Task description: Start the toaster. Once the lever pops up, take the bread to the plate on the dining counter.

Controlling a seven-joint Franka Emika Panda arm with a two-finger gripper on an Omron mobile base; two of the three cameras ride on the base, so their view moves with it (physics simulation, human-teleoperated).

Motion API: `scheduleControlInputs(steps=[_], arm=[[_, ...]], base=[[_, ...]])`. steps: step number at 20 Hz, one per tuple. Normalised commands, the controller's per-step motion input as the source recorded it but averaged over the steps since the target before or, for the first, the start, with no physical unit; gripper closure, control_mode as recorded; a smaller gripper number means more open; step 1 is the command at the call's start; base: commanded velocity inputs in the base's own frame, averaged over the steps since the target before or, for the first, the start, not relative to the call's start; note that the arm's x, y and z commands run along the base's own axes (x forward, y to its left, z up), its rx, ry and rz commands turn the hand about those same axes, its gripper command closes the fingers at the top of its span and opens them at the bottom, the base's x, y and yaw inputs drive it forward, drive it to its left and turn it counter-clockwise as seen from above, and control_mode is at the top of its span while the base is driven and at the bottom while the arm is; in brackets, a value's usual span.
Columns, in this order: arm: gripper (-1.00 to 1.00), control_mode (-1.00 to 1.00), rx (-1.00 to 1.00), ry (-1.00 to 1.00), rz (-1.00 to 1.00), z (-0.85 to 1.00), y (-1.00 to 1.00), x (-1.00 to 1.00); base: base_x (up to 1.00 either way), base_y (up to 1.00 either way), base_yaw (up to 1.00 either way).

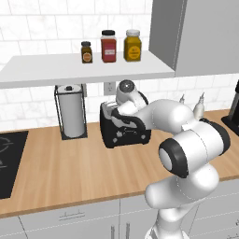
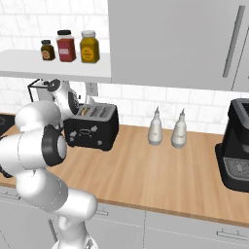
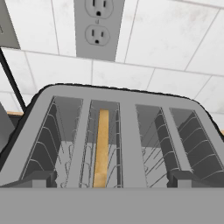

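Observation:
The black toaster (image 1: 126, 133) (image 2: 92, 127) stands on the wood counter against the tiled wall. In the hand view I look down into its slots (image 3: 144, 140). The tan bread (image 3: 101, 148) stands on edge in the second slot from the left, sunk below the top. My gripper (image 3: 111, 179) hovers just above the toaster's near edge. It is open, with one fingertip (image 3: 37, 178) at each side and nothing between them. The arm's hand (image 1: 125, 98) covers the toaster's top in the left base view. The plate and the dining counter are out of view.
A low shelf (image 1: 84, 67) with three spice jars (image 1: 108, 45) hangs right above the toaster. A paper towel holder (image 1: 71, 112) stands to its left, beyond it a cooktop (image 1: 9, 158). To the right are two bottles (image 2: 155, 127) and a black coffee machine (image 2: 236, 146). A wall outlet (image 3: 98, 26) sits behind.

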Motion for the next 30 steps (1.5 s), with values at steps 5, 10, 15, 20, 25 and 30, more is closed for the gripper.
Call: scheduleControlInputs(steps=[5,10,15,20,25,30], arm=[[-1.00,-1.00,0.00,0.00,0.00,0.00,0.00,0.00],[-1.00,-1.00,0.00,0.00,0.00,0.00,0.00,0.00],[-1.00,-1.00,0.00,0.00,0.00,0.00,0.00,0.00],[-1.00,-1.00,0.00,0.00,0.00,0.00,0.00,0.00],[-1.00,-1.00,0.00,0.00,0.00,0.00,0.00,0.00],[-1.00,-1.00,0.00,0.00,0.00,0.00,0.00,0.00]], base=[[0.00,0.00,0.00],[0.00,0.00,0.00],[0.00,0.00,0.00],[0.00,0.00,0.00],[0.00,0.00,0.00],[0.00,0.00,0.00]])
